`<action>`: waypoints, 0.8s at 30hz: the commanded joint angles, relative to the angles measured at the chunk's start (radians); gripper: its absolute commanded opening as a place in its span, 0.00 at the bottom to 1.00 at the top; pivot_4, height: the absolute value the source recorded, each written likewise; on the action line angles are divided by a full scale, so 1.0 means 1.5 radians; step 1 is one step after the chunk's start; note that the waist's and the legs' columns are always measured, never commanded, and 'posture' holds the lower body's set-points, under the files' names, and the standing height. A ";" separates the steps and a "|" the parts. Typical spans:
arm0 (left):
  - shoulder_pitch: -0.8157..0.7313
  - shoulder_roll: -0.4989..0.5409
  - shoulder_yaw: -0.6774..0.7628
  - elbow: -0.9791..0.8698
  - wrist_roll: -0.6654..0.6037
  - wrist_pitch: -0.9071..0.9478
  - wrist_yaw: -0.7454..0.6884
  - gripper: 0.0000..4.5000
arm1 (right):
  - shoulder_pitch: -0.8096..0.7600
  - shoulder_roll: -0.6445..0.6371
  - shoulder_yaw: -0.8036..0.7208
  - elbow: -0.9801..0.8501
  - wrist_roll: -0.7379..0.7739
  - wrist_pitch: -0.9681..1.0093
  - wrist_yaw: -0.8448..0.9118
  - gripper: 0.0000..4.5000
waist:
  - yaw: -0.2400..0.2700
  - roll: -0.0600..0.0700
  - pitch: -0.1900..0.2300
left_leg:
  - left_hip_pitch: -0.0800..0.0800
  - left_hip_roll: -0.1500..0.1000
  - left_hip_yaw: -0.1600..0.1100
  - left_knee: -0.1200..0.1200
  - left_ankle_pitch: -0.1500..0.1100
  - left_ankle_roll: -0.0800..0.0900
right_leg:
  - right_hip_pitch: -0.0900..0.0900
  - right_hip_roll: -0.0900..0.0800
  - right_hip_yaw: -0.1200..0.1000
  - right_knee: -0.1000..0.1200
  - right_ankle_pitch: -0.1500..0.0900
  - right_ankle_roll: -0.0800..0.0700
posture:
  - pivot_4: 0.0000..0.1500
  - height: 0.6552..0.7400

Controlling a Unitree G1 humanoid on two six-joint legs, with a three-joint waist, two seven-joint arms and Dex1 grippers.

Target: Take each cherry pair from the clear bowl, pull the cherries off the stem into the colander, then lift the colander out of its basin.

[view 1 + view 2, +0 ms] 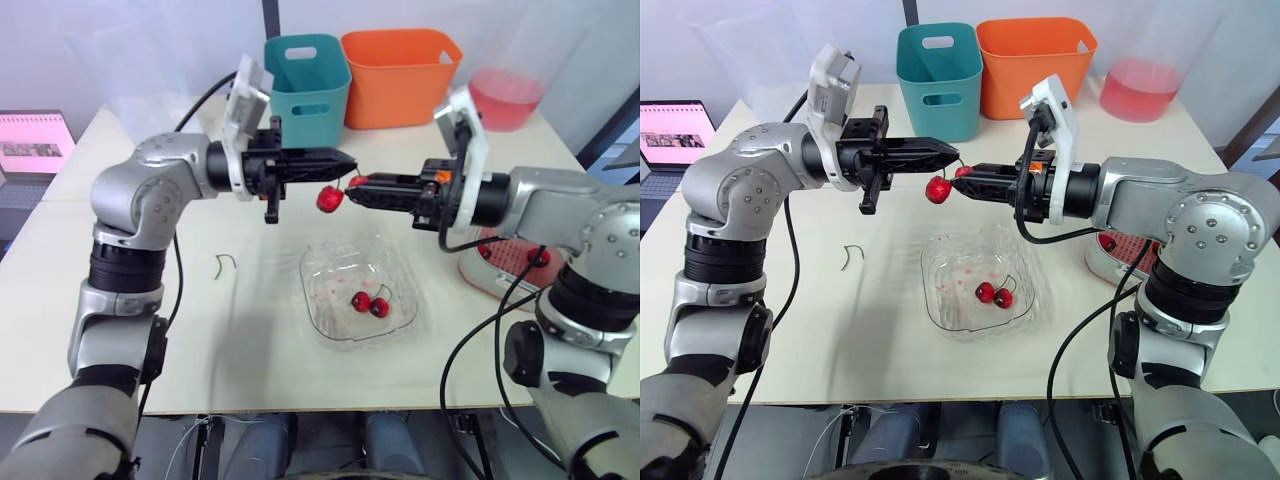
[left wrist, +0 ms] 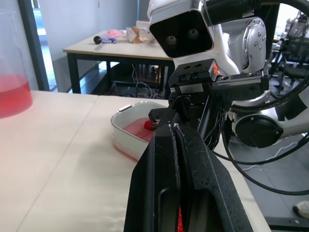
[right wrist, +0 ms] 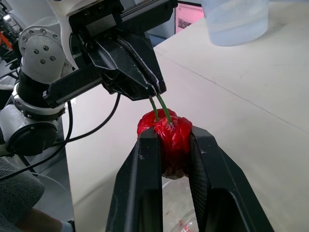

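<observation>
The pulling step appears to be in hand. The left end effector (image 1: 350, 160) is pinching the green stems (image 3: 159, 104) of a cherry pair (image 1: 332, 196). The right end effector (image 3: 170, 141) is facing it tip to tip and squeezing one cherry (image 3: 169, 133) between its fingers. The other fruit is hanging free just beneath the meeting tips. All this is hovering above the counter (image 1: 150, 330), at about 12 o'clock from the clear bowl (image 1: 400, 262), where a second cherry pair (image 1: 370, 302) is waiting. The red colander (image 2: 136, 129) is sitting in its basin (image 2: 114, 128) at roughly 3 o'clock from the bowl, with a few cherries already in it. A bare stem (image 1: 225, 262) is lying at the bowl's 9 o'clock.

The pull is happening over the bowl, not the colander. So the next move probably calls for drawing the two arms apart until the fruit is snapping free. The right arm then needs to be swinging toward 3 o'clock before releasing.
</observation>
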 commanded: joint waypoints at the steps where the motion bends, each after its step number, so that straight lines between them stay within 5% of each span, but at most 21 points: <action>1: -0.010 0.001 0.013 -0.011 -0.005 -0.012 0.000 0.00 | 0.000 -0.009 -0.005 -0.001 0.018 -0.009 -0.002 0.09 | 0.000 0.000 0.000 | 0.000 0.000 0.000 0.000 0.000 0.000 | 0.000 0.000 0.000 0.000 0.000 0.000 | 1.00 1.00; 24: -0.014 -0.013 0.025 0.003 -0.004 -0.020 0.012 0.00 | 0.156 -0.180 0.045 -0.050 -0.023 -0.162 0.064 0.09 | 0.002 0.000 0.000 | 0.000 0.000 0.000 0.000 0.000 0.000 | 0.000 0.000 0.000 0.000 0.000 0.000 | 1.00 1.00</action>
